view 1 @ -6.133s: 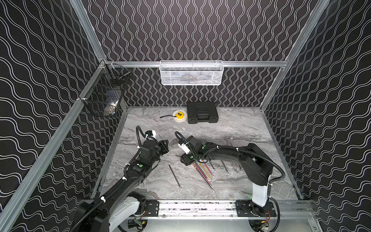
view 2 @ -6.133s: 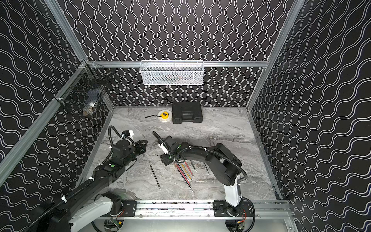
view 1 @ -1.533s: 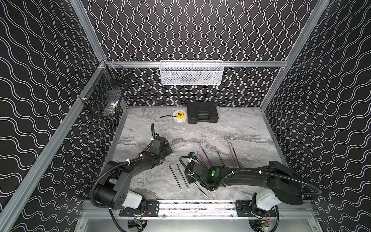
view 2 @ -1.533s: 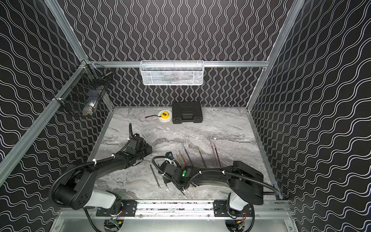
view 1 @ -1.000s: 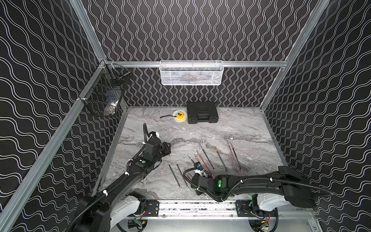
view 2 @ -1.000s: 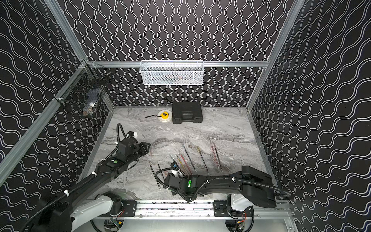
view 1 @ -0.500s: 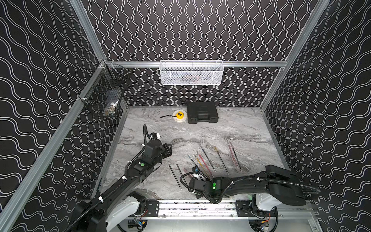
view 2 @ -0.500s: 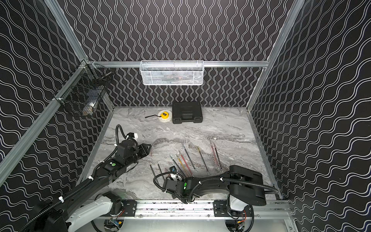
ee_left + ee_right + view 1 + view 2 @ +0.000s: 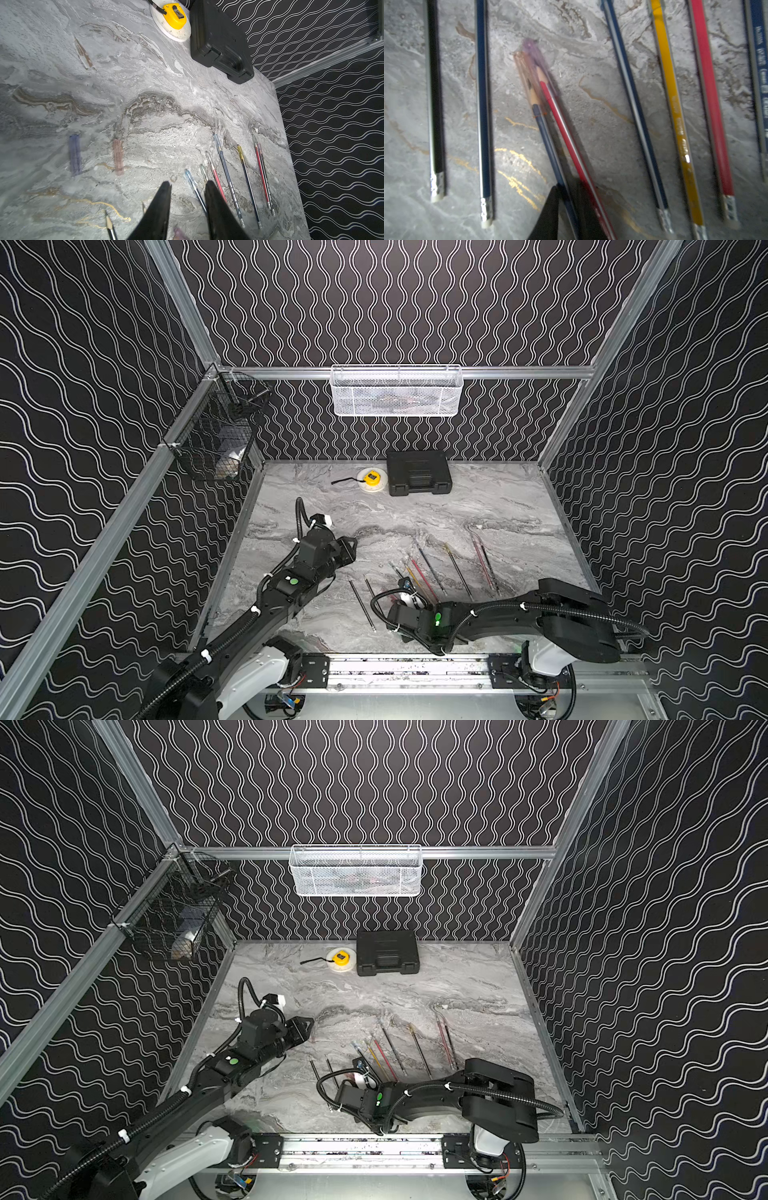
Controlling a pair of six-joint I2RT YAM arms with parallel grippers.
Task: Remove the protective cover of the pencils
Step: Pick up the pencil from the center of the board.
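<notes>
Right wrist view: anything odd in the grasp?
Yes. The right gripper grips a dark blue pencil, but a red pencil lies tight against it, both translucent-capped; it may drag along.

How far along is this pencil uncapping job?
Done: a bluish cap and a reddish cap lie loose, and a bare pencil shows nearby. In hand: the right fingers pinch a blue pencil, cap on, a capped red pencil alongside. Left: that pair plus the row of capped pencils.
</notes>
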